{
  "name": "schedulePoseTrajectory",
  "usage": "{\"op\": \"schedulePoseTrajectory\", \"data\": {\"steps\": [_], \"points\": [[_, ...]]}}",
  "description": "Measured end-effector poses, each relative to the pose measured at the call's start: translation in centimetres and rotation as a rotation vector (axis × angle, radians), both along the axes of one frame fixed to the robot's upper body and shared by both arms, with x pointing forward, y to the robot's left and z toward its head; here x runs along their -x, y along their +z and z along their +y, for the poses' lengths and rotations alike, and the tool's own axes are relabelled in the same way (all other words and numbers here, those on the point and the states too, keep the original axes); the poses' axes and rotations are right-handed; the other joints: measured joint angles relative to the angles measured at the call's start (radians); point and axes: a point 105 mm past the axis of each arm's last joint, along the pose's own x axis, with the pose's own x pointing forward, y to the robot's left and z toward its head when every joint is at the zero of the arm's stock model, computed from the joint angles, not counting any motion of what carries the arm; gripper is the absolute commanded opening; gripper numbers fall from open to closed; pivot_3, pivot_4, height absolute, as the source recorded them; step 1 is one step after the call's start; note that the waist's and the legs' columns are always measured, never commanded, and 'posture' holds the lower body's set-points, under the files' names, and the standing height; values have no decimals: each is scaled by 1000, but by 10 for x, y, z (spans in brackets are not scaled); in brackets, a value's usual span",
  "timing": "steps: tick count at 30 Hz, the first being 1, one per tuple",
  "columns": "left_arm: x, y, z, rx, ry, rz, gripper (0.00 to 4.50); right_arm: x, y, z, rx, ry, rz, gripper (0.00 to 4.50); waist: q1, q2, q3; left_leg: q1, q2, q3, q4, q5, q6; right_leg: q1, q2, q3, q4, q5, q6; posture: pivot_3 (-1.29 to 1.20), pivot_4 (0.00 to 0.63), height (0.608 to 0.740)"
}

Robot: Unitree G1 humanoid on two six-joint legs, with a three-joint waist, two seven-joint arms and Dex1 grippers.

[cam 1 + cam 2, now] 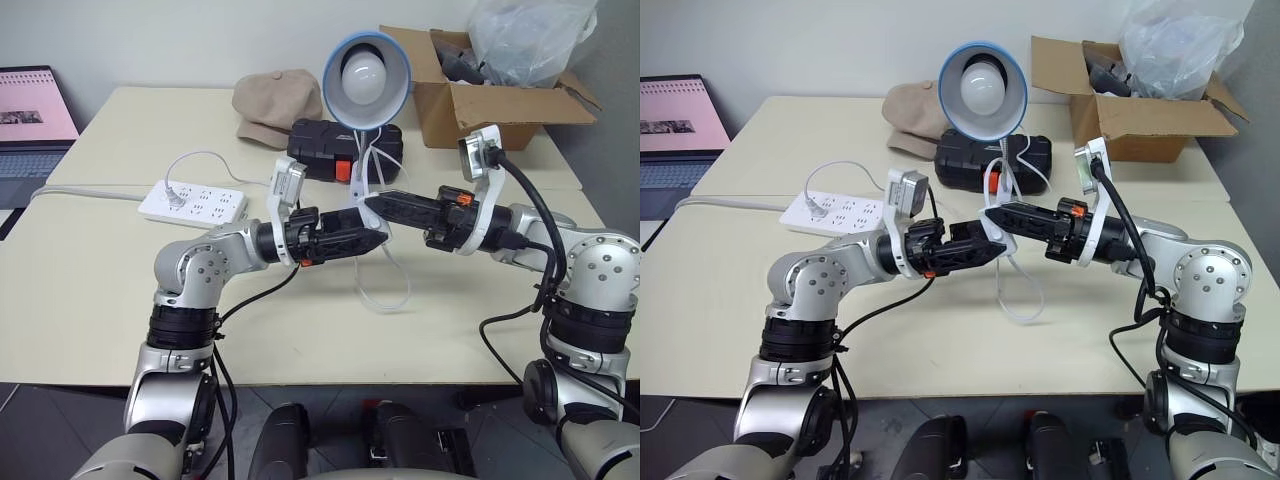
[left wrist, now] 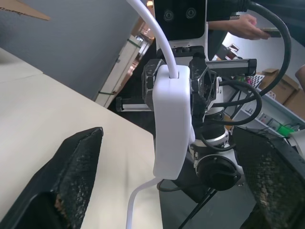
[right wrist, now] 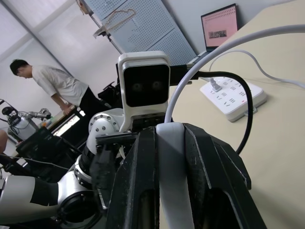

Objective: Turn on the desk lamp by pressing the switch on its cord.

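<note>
The desk lamp [image 1: 365, 65] stands at the middle of the table, its blue-rimmed shade and white bulb facing me. In front of it my right gripper [image 1: 372, 203] points left and is shut on the switch [image 2: 169, 119], a white oblong pinched between its black fingers [image 3: 143, 181]. The white cord [image 2: 151, 26] runs out of both ends of the switch and loops down to the tabletop. My left gripper [image 1: 378, 238] points right, just below the right one. It is open, one finger [image 2: 76, 167] on each side of the switch without touching it.
A white power strip [image 1: 192, 203] lies at the left with a plug in it. Behind the lamp are a beige cap [image 1: 275, 105] and a black case [image 1: 320, 150]. A cardboard box [image 1: 490, 100] sits back right, a laptop [image 1: 30, 120] far left. A person [image 3: 62, 86] stands beyond.
</note>
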Motion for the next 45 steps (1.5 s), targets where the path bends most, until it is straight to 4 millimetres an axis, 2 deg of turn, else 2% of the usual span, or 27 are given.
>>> {"op": "schedulePoseTrajectory", "data": {"steps": [6,17,25,26,28,33,36,41,45], "points": [[1,0,0,3,-12,-3,2400,1,0,2,7,5,6,387,0,0,0,0,0,0,0,0,0,0,0,0,0,0,0,0,150,740],[6,-7,-5,-8,-42,-2,460,1,7,4,8,0,-12,387,0,0,0,0,0,0,0,0,0,0,0,0,0,0,0,0,150,740],[7,-5,-4,1,-45,1,457,1,8,4,4,-3,-12,387,0,0,0,0,0,0,0,0,0,0,0,0,0,0,0,0,150,740],[7,-5,-4,6,-48,8,1156,1,9,4,3,-3,-13,387,0,0,0,0,0,0,0,0,0,0,0,0,0,0,0,0,150,740],[6,-4,-2,18,-44,23,1339,2,9,5,1,7,-15,387,0,0,0,0,0,0,0,0,0,0,0,0,0,0,0,0,150,740],[4,0,3,36,-25,21,2289,3,9,3,15,7,-16,387,0,0,0,0,0,0,0,0,0,0,0,0,0,0,0,0,150,740],[7,-1,4,32,-32,27,2688,4,9,3,22,19,-16,387,0,0,0,0,0,0,0,0,0,0,0,0,0,0,0,0,150,740],[18,5,0,34,-77,8,2688,5,8,2,26,31,-10,387,0,0,0,0,0,0,0,0,0,0,0,0,-1,0,0,0,150,740],[17,4,-1,31,-69,9,2688,5,8,2,23,41,-11,387,0,0,0,0,0,0,0,0,0,0,0,0,0,0,0,0,150,740]]}}
